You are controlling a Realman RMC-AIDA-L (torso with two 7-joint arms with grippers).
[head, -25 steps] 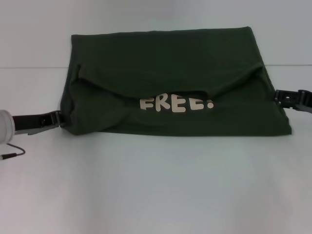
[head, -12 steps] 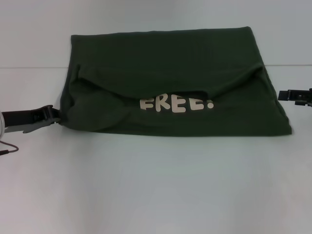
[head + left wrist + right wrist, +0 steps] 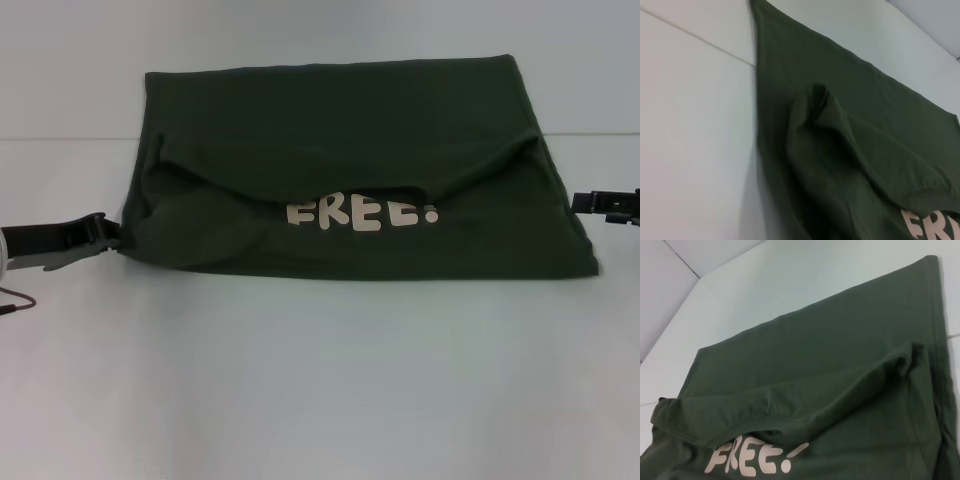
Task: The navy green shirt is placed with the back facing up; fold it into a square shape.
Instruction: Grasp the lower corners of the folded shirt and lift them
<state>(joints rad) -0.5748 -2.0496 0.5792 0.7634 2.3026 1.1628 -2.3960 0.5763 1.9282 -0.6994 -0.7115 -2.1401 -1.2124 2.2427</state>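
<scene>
The navy green shirt [image 3: 340, 130] lies folded into a wide rectangle in the middle of the white table [image 3: 320, 380]. A flap is folded over its middle, and below that the cream letters "FREE" [image 3: 360, 213] show. My left gripper [image 3: 100, 235] is low over the table at the shirt's left edge. Just off the shirt's right edge is my right gripper [image 3: 585, 202]. The left wrist view shows the shirt [image 3: 850, 150] with its bunched fold. The shirt [image 3: 830, 355] and its letters [image 3: 755, 460] also appear in the right wrist view.
A thin cable [image 3: 15, 303] lies on the table by the left arm. White tabletop stretches in front of the shirt, and a seam line [image 3: 60, 138] runs across the table behind it.
The right gripper has drawn back a little outward from the shirt's side, and the left one has risen a little. The shirt's near left corner has moved up and outward with it.
</scene>
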